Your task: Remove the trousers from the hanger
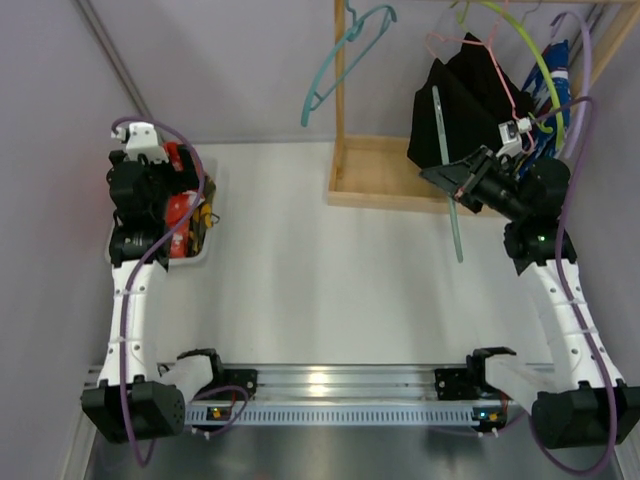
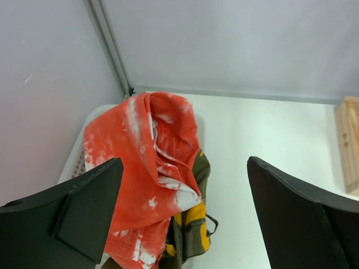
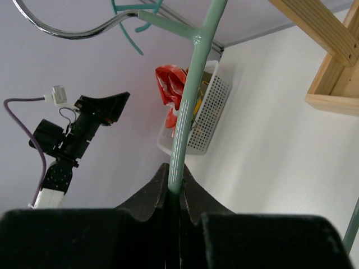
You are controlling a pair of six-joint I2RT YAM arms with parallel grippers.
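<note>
black fingers [image 2: 84, 213] of the left gripper [image 2: 184, 162] stand spread wide, holding nothing, above red-orange white-marked cloth trousers [image 2: 140, 162] lying on green-yellow camouflage trousers [image 2: 193, 238] in a white mesh basket [image 3: 208, 117], seemingly the drop bin. right gripper [image 3: 174, 180] is clamped on a slim pale green plastic hanger [image 3: 188, 112], carrying it through the air; plain black trousers [image 1: 468, 95] hang at the wooden rack [image 1: 385, 180].

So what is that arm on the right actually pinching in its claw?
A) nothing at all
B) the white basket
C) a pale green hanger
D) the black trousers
C: the right gripper is shut on the thin rod of the pale green hanger, as its own wrist view shows close up.
</note>
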